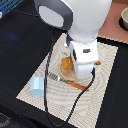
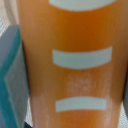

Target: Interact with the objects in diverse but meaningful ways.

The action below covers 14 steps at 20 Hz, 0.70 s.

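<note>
Filling the wrist view, an orange rectangular block with white bars (image 2: pixel 80 65) sits against the end effector, apparently gripped, over the tan round plate (image 1: pixel 70 75). Orange-handled fork (image 1: pixel 70 82) at six o'clock, pale blue house-shaped carton (image 1: pixel 37 86) at eight: both untouched.

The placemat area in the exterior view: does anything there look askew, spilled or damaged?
Nothing is spilled or visibly damaged. The pale blue carton sits apart near the mat's edge, the orange-handled fork lies diagonally against the tan plate, and an orange block is above the plate beside the arm.
</note>
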{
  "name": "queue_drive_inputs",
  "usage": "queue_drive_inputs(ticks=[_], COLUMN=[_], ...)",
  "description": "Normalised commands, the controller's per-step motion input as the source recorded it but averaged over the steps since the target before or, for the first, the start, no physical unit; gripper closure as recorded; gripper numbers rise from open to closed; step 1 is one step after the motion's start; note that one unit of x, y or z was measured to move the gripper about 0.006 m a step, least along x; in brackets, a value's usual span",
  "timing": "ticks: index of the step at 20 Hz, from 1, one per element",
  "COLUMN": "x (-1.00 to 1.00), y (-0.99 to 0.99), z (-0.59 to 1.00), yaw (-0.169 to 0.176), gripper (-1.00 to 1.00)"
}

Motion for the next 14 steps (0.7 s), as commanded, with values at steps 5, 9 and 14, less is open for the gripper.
queue_drive_inputs(ticks=[5,9,14], x=[-0.22,-0.22,-0.21], y=[0.17,0.04,0.02], z=[-0.18,-0.34,-0.32], yaw=[0.024,0.022,0.019], gripper=[1.00,1.00,1.00])
